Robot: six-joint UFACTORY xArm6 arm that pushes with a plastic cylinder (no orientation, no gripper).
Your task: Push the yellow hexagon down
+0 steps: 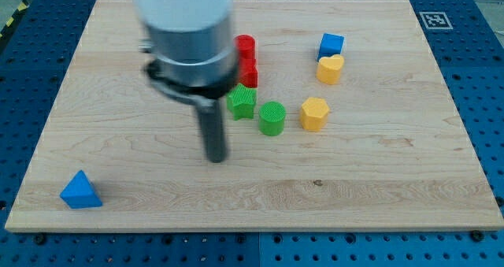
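Note:
The yellow hexagon lies right of the board's middle. My tip rests on the board well to the view's left of it and a little lower, below the green star. A green cylinder stands between my tip and the yellow hexagon. My tip touches no block.
A red cylinder and a red block stand above the green star, partly hidden by the arm. A blue cube and a yellow heart sit at the upper right. A blue triangle lies at the lower left.

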